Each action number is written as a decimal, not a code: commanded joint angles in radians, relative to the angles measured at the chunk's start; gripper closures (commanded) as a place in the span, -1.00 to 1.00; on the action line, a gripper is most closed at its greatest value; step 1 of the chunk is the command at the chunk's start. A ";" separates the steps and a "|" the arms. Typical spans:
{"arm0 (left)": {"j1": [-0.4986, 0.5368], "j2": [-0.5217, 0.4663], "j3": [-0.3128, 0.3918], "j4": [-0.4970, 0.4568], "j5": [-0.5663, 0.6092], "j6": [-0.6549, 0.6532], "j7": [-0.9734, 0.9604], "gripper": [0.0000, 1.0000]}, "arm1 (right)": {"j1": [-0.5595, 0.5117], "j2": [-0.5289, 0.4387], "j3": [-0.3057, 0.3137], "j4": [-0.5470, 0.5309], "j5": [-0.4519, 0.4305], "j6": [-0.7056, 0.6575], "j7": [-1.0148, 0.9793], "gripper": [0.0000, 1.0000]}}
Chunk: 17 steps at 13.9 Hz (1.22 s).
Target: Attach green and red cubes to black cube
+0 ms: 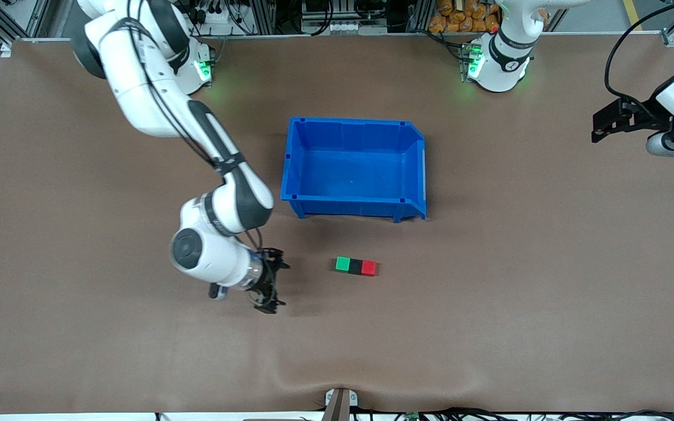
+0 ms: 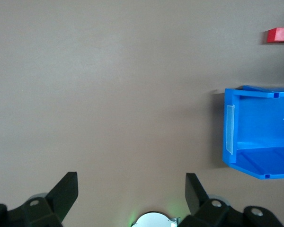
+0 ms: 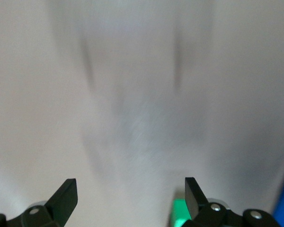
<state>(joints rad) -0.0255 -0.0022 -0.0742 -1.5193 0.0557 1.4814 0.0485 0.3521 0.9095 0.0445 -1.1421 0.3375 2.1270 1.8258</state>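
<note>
Green cube, black cube, red cube joined in a row mid-bench, nearer the front camera than blue bin. Right gripper beside the row, fingers apart, empty. Left gripper waiting at the bench's left-arm edge, fingers apart, empty.

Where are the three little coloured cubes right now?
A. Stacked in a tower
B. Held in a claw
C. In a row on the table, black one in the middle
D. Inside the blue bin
C: the green cube, black cube and red cube lie side by side on the table, nearer the camera than the blue bin.
</note>
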 commanded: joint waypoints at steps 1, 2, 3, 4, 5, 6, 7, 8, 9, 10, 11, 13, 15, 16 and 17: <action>0.001 -0.005 -0.003 0.007 0.006 0.000 -0.001 -1.00 | -0.048 -0.044 0.025 -0.013 -0.008 -0.090 -0.036 -1.00; 0.001 -0.005 -0.004 0.008 0.006 0.000 -0.001 -1.00 | -0.061 -0.057 0.021 -0.013 -0.009 -0.102 -0.036 -1.00; -0.001 -0.005 -0.004 0.008 0.006 0.000 -0.001 -1.00 | -0.074 -0.072 0.021 -0.013 -0.011 -0.116 -0.039 -1.00; -0.001 -0.005 -0.004 0.008 0.007 0.000 -0.001 -1.00 | -0.082 -0.084 0.020 -0.013 -0.015 -0.136 -0.057 -1.00; 0.001 -0.005 -0.004 0.007 0.006 0.000 -0.001 -1.00 | -0.090 -0.102 0.021 -0.013 -0.032 -0.168 -0.115 -1.00; 0.001 -0.005 -0.004 0.008 0.006 0.000 -0.001 -1.00 | -0.096 -0.116 0.023 -0.013 -0.047 -0.206 -0.175 -1.00; 0.001 -0.005 -0.004 0.007 0.006 0.000 -0.001 -1.00 | -0.102 -0.130 0.021 -0.013 -0.051 -0.243 -0.218 -1.00; 0.001 -0.005 -0.004 0.008 0.006 0.000 -0.001 -1.00 | -0.122 -0.141 0.023 -0.013 -0.051 -0.271 -0.258 -1.00; -0.001 -0.005 -0.004 0.008 0.006 0.000 -0.001 -1.00 | -0.137 -0.164 0.023 -0.013 -0.049 -0.291 -0.305 -1.00; -0.001 -0.005 -0.004 0.007 0.007 0.000 -0.001 -1.00 | -0.149 -0.188 0.023 -0.013 -0.049 -0.308 -0.366 -1.00; 0.001 -0.005 -0.004 0.008 0.007 0.000 0.001 -1.00 | -0.168 -0.214 0.026 -0.013 -0.049 -0.326 -0.434 -1.00; 0.001 -0.005 -0.004 0.008 0.007 0.002 0.001 -1.00 | -0.200 -0.265 0.026 -0.013 -0.046 -0.357 -0.544 -1.00; -0.002 -0.005 -0.009 0.008 0.007 0.002 0.001 -1.00 | -0.228 -0.288 0.028 -0.013 -0.049 -0.415 -0.641 -1.00; -0.001 -0.005 -0.016 0.008 0.010 0.002 -0.001 -1.00 | -0.238 -0.293 0.023 -0.013 -0.049 -0.439 -0.696 -1.00; 0.002 -0.005 -0.016 0.008 0.010 0.002 0.001 -1.00 | -0.252 -0.310 0.021 -0.013 -0.051 -0.459 -0.751 -1.00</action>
<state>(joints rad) -0.0262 -0.0022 -0.0816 -1.5175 0.0557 1.4821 0.0485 0.1308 0.6316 0.0481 -1.1309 0.3060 1.6940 1.1659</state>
